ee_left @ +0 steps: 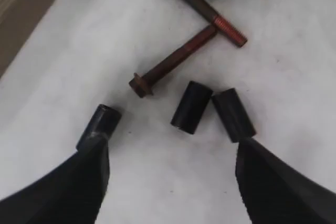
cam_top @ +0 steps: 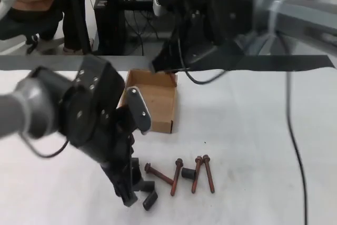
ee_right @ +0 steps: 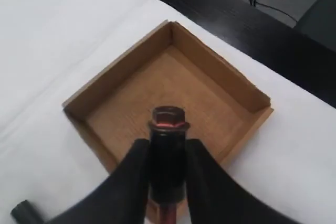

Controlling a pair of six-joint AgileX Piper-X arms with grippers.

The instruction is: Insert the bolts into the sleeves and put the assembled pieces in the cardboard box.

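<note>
No legible text or labels.

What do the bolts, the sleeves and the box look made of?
Bolts: probably steel, coppery-brown coating with a dull sheen, cut threads. Sleeves: matte black, rubber or coated metal, cannot tell which. Cardboard box: plain brown cardboard, raw cut edges.

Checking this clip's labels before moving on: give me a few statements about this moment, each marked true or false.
1. Several loose bolts lie on the bench. True.
2. The right hand grips a sleeve with a bolt in it. True.
3. The right hand hangs over the loose bolts. False: it hangs over the cardboard box.
4. The left hand is shut on a sleeve. False: it is open, above loose sleeves lying on the bench.
</note>
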